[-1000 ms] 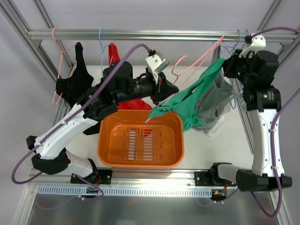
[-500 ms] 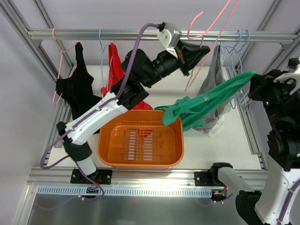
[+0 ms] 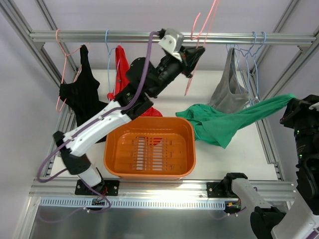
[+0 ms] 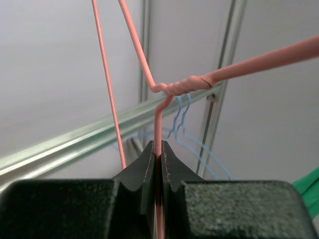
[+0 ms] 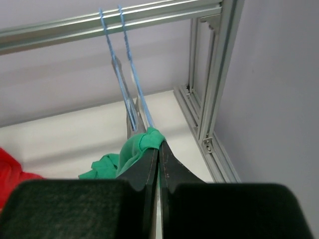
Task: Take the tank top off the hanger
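Observation:
The teal-green tank top (image 3: 224, 122) hangs stretched from my right gripper (image 3: 294, 103) at the far right down to the table right of the basket. It is off the hanger. My right gripper (image 5: 158, 144) is shut on a bunched strap of the tank top (image 5: 134, 152). The salmon-pink wire hanger (image 3: 199, 37) is bare and held high near the top rail by my left gripper (image 3: 195, 52). In the left wrist view my left gripper (image 4: 158, 149) is shut on the hanger wire (image 4: 158, 119) just below its twisted neck.
An orange basket (image 3: 149, 172) stands at the front middle. On the rail (image 3: 99, 36) hang a black top on a pink hanger (image 3: 79, 89), a red top (image 3: 122, 64), a grey top (image 3: 230, 94) and light-blue hangers (image 3: 254, 55). Frame posts stand at both sides.
My left arm swung up and carried the hanger to the rail. My right gripper pulled the tank top to the right, and it slid free of the hanger.

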You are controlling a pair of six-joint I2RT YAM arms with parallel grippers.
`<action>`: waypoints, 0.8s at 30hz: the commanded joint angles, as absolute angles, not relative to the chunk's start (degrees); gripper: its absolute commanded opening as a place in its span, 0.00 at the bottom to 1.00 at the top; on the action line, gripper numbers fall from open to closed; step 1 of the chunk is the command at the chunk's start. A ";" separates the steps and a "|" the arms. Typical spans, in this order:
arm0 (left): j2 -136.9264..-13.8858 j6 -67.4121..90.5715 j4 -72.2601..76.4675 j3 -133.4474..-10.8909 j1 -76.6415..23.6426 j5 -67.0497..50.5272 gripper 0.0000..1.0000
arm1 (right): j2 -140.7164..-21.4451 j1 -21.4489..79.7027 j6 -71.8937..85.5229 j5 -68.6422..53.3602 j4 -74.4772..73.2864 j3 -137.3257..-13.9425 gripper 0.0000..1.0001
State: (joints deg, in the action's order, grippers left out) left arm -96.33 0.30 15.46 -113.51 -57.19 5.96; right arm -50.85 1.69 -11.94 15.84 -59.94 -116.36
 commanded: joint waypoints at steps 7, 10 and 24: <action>-73.92 5.87 5.47 -91.59 -56.69 16.69 0.00 | -39.74 1.93 -11.70 -11.64 -58.97 -98.11 0.00; -71.81 8.51 0.36 -90.09 -56.69 16.87 0.00 | -35.97 1.93 -7.75 -23.51 -56.36 -84.24 0.00; -77.33 15.02 -14.93 -95.78 -58.80 21.53 0.00 | -29.53 2.11 -3.69 -23.20 -53.35 -48.78 0.17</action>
